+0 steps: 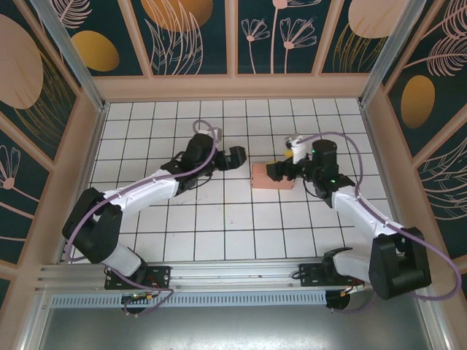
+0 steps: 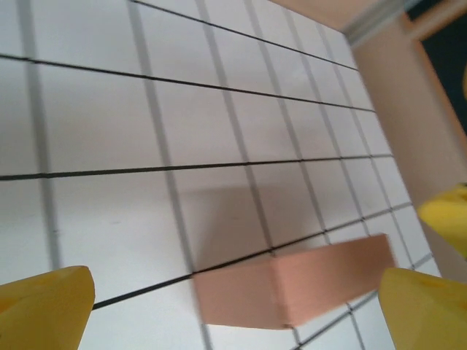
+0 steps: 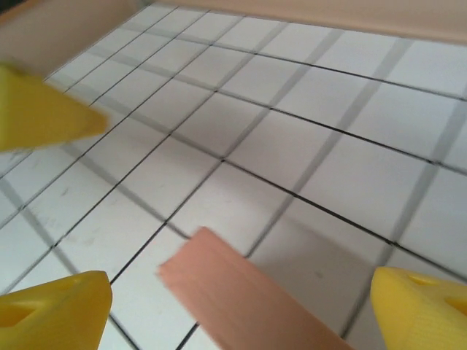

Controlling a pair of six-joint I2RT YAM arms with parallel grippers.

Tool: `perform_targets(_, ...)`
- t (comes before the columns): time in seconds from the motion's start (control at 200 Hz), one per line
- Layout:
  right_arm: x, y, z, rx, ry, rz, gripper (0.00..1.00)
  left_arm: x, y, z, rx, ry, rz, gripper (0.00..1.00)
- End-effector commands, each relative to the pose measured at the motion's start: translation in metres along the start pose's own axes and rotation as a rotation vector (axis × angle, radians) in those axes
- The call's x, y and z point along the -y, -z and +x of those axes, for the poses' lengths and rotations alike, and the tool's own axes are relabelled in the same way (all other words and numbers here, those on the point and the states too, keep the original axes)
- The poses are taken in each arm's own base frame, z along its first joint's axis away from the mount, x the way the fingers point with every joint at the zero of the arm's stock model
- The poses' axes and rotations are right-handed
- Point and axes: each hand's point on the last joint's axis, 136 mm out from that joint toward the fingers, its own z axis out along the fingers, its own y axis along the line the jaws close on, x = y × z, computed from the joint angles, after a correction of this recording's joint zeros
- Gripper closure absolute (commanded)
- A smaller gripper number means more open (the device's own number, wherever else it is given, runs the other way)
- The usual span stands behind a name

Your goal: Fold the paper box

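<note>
Overhead, left pincer (image 1: pixel 243 157) and right pincer (image 1: pixel 271 172) face the paper box (image 1: pixel 259 179); wrist views show both released.

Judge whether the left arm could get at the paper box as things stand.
Probably yes: the open left gripper faces the paper box close by, bare tiles between them.

My end effector fingers (image 2: pixel 44 310) yellow. Paper box (image 1: pixel 272 176) plain salmon-pink. Desk (image 1: pixel 219 219) white tiles, black grid lines. Walls (image 1: pixel 190 36) dark teal, gold-cream floral print.
</note>
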Motion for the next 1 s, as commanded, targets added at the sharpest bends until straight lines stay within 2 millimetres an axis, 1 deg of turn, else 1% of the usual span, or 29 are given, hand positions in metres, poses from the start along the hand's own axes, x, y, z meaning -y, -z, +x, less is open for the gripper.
perform_targets(0.0, -0.046, -0.01, -0.003, -0.034, 0.299, -0.204, 0.07, -0.032, 0.011, 0.0, 0.012, 0.06, -0.063, 0.01)
perform_targets(0.065, -0.053, -0.013, 0.003, -0.081, 0.36, -0.269, 0.07, -0.04, 0.015, 0.0, 0.012, 0.065, -0.076, 0.01)
perform_targets(0.11, -0.054, -0.016, 0.008, -0.129, 0.385, -0.296, 0.06, -0.044, 0.017, -0.001, 0.013, 0.064, -0.086, 0.01)
perform_targets(0.135, -0.052, -0.018, 0.013, -0.167, 0.386, -0.302, 0.05, -0.045, 0.018, -0.001, 0.013, 0.063, -0.089, 0.02)
perform_targets(0.15, -0.05, -0.019, 0.014, -0.186, 0.39, -0.303, 0.02, -0.047, 0.018, -0.001, 0.013, 0.062, -0.092, 0.01)
perform_targets(0.165, -0.049, -0.02, 0.017, -0.21, 0.392, -0.304, 0.01, -0.048, 0.018, -0.001, 0.01, 0.06, -0.094, 0.01)
perform_targets(0.255, -0.037, -0.025, 0.033, -0.34, 0.41, -0.297, 0.01, -0.05, 0.019, -0.001, 0.005, 0.052, -0.1, 0.01)
perform_targets(0.38, -0.024, -0.029, 0.041, -0.451, 0.42, -0.287, 0.01, -0.051, 0.017, 0.001, -0.003, 0.041, -0.098, 0.01)
perform_targets(0.465, -0.014, -0.031, 0.049, -0.525, 0.409, -0.277, 0.06, -0.051, 0.015, 0.002, -0.009, 0.034, -0.099, 0.01)
perform_targets(0.586, -0.001, -0.036, 0.061, -0.625, 0.398, -0.252, 0.18, -0.051, 0.015, 0.003, -0.013, 0.031, -0.097, 0.02)
perform_targets(0.701, 0.004, -0.038, 0.059, -0.642, 0.405, -0.244, 0.31, -0.053, 0.016, 0.002, -0.009, 0.023, -0.105, 0.02)
perform_targets(0.806, 0.004, -0.04, 0.057, -0.641, 0.408, -0.249, 0.32, -0.055, 0.016, 0.002, -0.009, 0.017, -0.118, 0.01)
perform_targets(0.866, 0.005, -0.041, 0.06, -0.656, 0.404, -0.246, 0.3, -0.056, 0.016, 0.003, -0.01, 0.017, -0.121, 0.01)
perform_targets(0.906, 0.006, -0.041, 0.063, -0.672, 0.4, -0.244, 0.3, -0.057, 0.016, 0.003, -0.011, 0.018, -0.123, 0.01)
perform_targets(0.946, 0.008, -0.041, 0.066, -0.69, 0.392, -0.241, 0.33, -0.057, 0.016, 0.003, -0.01, 0.017, -0.122, 0.01)
perform_targets(0.996, 0.008, -0.04, 0.068, -0.703, 0.386, -0.237, 0.39, -0.056, 0.015, 0.003, -0.01, 0.015, -0.121, 0.01)
